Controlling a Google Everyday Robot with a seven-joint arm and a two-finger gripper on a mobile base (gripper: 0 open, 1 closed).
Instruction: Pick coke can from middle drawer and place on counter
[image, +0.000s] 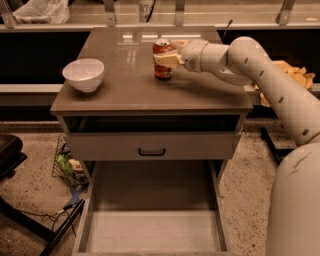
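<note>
Cabinet seen from the front. A small red coke can (162, 71) with a silver top is standing upright over the far-centre part of the glossy grey-brown stone-like counter (150, 95). Cannot tell whether its base is touching the slab or hanging just above it.

The white arm is reaching in from the right. Its pale two-finger gripper (166, 59) is sitting at the can's mid-height, jaws pinching the can from the sides, one finger crossing the near face.

A round white ceramic bowl (83, 74) is resting on the left side of the counter, well apart from the can.

The wide grey-beige middle drawer (150, 232) is standing pulled out toward the viewer at the bottom, its flat floor showing bare. Above it, a closed grey drawer front (110, 146) with a small black handle (151, 151) is sitting flush.

A crumpled yellow cloth (292, 75) is lying behind the arm at the right. A wire basket (67, 167) of green packets is sitting on the speckled floor to the left of the cabinet.
</note>
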